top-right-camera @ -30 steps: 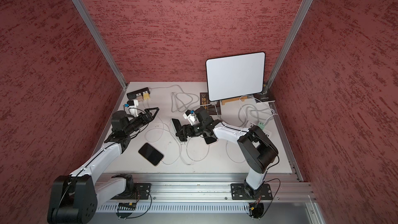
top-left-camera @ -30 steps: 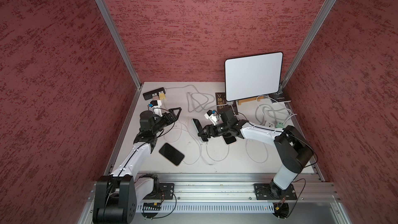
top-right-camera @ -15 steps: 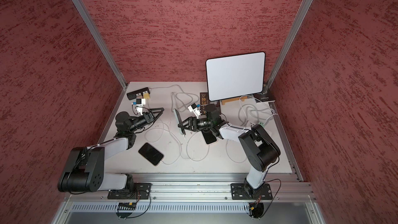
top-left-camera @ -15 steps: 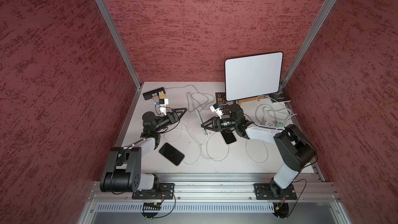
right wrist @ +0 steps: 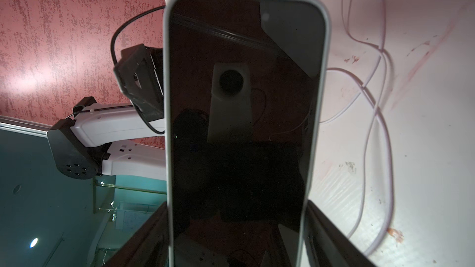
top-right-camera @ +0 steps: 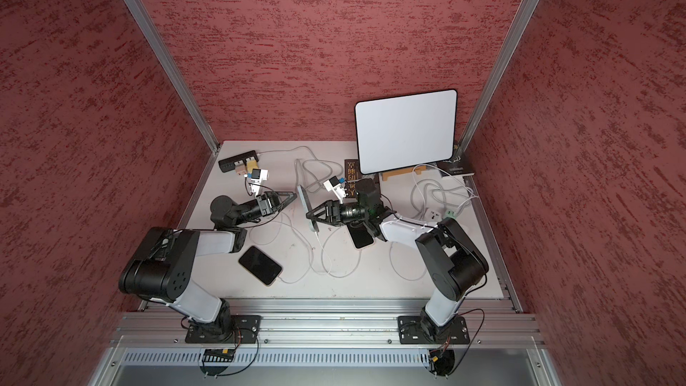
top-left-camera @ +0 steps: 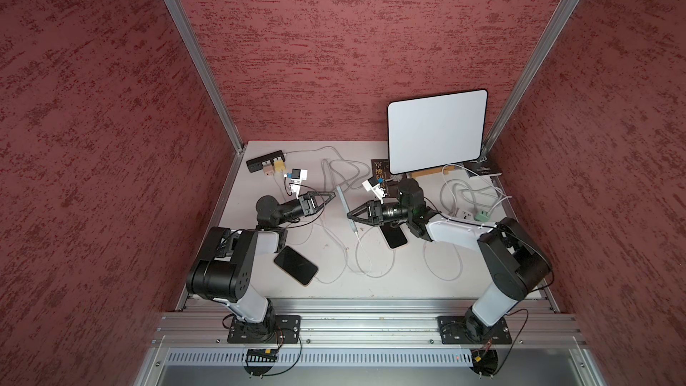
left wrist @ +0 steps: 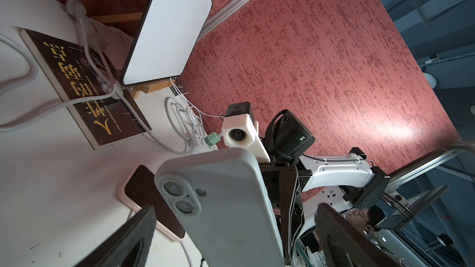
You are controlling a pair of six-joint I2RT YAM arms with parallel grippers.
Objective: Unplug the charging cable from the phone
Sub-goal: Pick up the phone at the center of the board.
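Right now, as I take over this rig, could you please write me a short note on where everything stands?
Right claw: shut on the grey-cased phone, lifted on edge.
Left claw: open, empty, facing the phone's back.
Charging cable: looks still plugged into the phone's lower end.
Done: phone picked up.
Left to do: grip the cable end and pull it out.

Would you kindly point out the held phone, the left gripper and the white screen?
held phone (left wrist: 223, 201): left wrist view, back of its grey case.
left gripper (top-left-camera: 330, 197): a top view, between its open fingertips.
white screen (top-left-camera: 436, 131): a top view, centre of its panel.
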